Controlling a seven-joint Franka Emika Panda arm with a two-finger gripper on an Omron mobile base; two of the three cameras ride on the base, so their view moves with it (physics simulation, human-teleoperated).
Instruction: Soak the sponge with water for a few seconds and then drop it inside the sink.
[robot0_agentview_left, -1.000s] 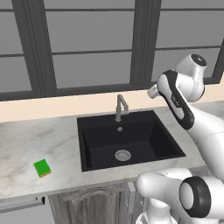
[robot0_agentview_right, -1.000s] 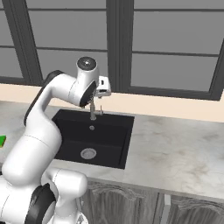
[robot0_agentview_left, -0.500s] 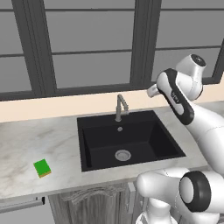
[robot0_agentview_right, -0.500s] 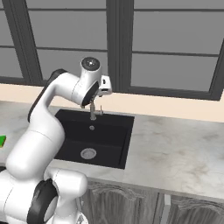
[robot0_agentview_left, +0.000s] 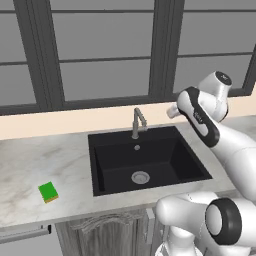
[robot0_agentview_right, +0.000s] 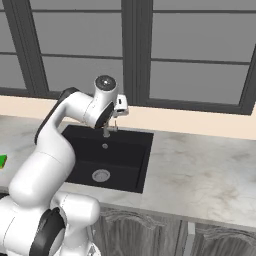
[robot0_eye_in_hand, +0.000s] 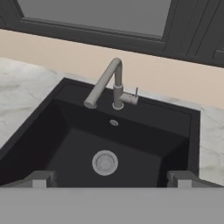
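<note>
The green sponge (robot0_agentview_left: 48, 192) lies flat on the marble counter, well left of the sink (robot0_agentview_left: 167, 152), and peeks in at the left edge of the right base view (robot0_agentview_right: 2, 160). My gripper (robot0_eye_in_hand: 110, 179) hangs open above the sink (robot0_eye_in_hand: 148, 135), near its front, with nothing between its fingers (robot0_eye_in_hand: 39, 179). It looks down and back at the round drain (robot0_eye_in_hand: 105, 162) and the grey faucet (robot0_eye_in_hand: 109, 83). The faucet's spout shows no water. My hand (robot0_agentview_right: 120, 104) is raised over the basin (robot0_agentview_right: 125, 150) near the faucet.
A marble counter (robot0_agentview_left: 30, 165) runs on both sides of the sink, with a broad stretch to its right (robot0_agentview_right: 200, 165). A beige backsplash and dark-framed windows (robot0_agentview_left: 100, 55) stand behind the faucet. Cabinet fronts (robot0_agentview_right: 150, 230) are below the counter edge.
The wrist has drifted slightly right and down over the sink. The jaws stay open and the sponge has not moved.
</note>
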